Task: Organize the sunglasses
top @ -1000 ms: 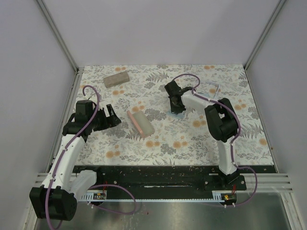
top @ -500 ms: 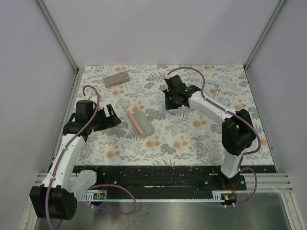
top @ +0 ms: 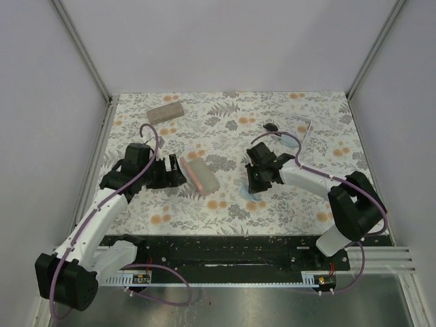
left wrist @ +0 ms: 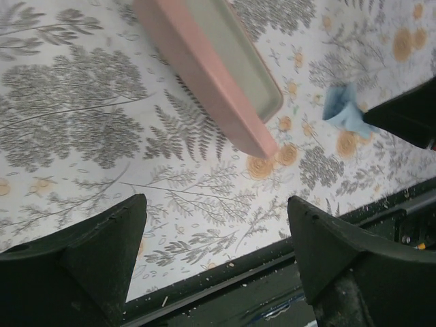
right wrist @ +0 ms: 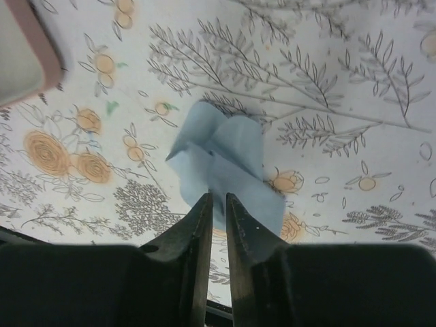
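left pincer [left wrist: 214, 204]: wide open, nothing in it, hanging well above the left side of the counter [top: 197, 211]

pink case [top: 199, 175]: lying at a slant right in front of my left pincer. The near end is just ahead of the open gap, not touching from what I can see

right pincer [right wrist: 218, 199]: pretty much closed, only a thin slit left, and an edge of the blue cloth [right wrist: 221, 153] looks nipped in there

blue cloth: crumpled up at my right pincer's tips, around the middle of the counter, to the right of the pink case and apart from it

black sunglasses [top: 271, 127]: on the far part of the counter, a bit right of the middle, beyond my right pincer and well apart from it. They're tiny in the overhead view, so I honestly can't tell if they're folded or open

white sunglasses [top: 303, 126]: near the black sunglasses on their right, out toward the far right side. Also well clear of my right pincer

sunglasses vs left pincer: way across the counter from it, with the pink case nearer to it on that side

where they show: only the overhead view has both pairs in it

tan case [top: 165, 112]: off on the far left by itself, well apart from both pincers and both pairs
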### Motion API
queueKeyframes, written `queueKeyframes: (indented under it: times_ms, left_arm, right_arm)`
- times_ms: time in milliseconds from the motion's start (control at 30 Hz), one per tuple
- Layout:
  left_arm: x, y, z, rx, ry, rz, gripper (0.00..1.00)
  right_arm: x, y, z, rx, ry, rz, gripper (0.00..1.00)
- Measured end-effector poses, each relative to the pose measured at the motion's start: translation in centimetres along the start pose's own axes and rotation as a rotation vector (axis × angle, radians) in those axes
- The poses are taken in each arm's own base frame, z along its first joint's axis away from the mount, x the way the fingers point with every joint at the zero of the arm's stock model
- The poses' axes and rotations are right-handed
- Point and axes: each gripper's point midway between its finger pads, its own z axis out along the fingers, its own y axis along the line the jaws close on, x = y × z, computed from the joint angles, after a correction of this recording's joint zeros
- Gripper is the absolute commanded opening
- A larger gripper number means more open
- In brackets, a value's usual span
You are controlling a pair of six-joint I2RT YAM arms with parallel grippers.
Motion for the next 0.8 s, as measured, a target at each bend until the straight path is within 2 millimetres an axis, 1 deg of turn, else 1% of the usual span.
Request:
queueKeyframes:
  times_ms: [33,67,100,167,267,300,333,433,500,600,633,733,800]
  left_arm:
    - [0.4,-0.7,0.1,0.013,0.012,0.016,0.88]
    - [0.9,-1.5,0.2,0.029,0.024,0.034,0.88]
    - [1.4,-2.2,0.3,0.044,0.036,0.051,0.88]
    - [2.2,-3.5,0.4,0.065,0.053,0.079,0.87]
    - [3.3,-5.0,0.7,0.08,0.071,0.122,0.87]
    - [3.7,-5.5,0.8,0.082,0.082,0.135,0.87]
    - [4.0,-5.8,1.0,0.08,0.09,0.143,0.87]
    - [4.8,-6.8,1.5,0.071,0.115,0.165,0.87]
    - [5.1,-7.6,1.8,0.066,0.125,0.177,0.87]
    - [5.3,-8.5,2.3,0.056,0.127,0.186,0.87]
    - [5.4,-8.7,2.4,0.053,0.127,0.185,0.87]
    - [5.3,-8.8,2.7,0.043,0.12,0.167,0.87]
    - [5.2,-8.9,2.8,0.042,0.112,0.158,0.87]
  right_arm:
    - [0.8,-0.3,0.2,0.002,0.011,0.014,0.25]
    - [1.5,-0.5,0.3,0.0,0.018,0.027,0.12]
    - [2.1,-0.7,0.3,-0.001,0.023,0.034,0.03]
    - [2.7,-0.8,0.2,-0.012,0.023,0.042,0.02]
    - [2.6,-0.7,-0.2,-0.026,-0.002,0.061,0.01]
    - [2.3,-0.5,-0.4,-0.032,-0.013,0.062,0.04]
    - [2.0,-0.3,-0.5,-0.04,-0.027,0.063,0.12]
    - [1.5,-0.1,-0.7,-0.053,-0.05,0.065,0.25]
    - [1.4,0.0,-0.7,-0.054,-0.053,0.066,0.29]
    - [1.4,-0.1,-0.7,-0.049,-0.055,0.065,0.3]
    - [1.4,-0.1,-0.7,-0.048,-0.054,0.065,0.3]
    - [1.4,-0.4,-0.5,-0.035,-0.056,0.065,0.38]
    - [1.4,-0.6,-0.3,-0.024,-0.052,0.062,0.38]
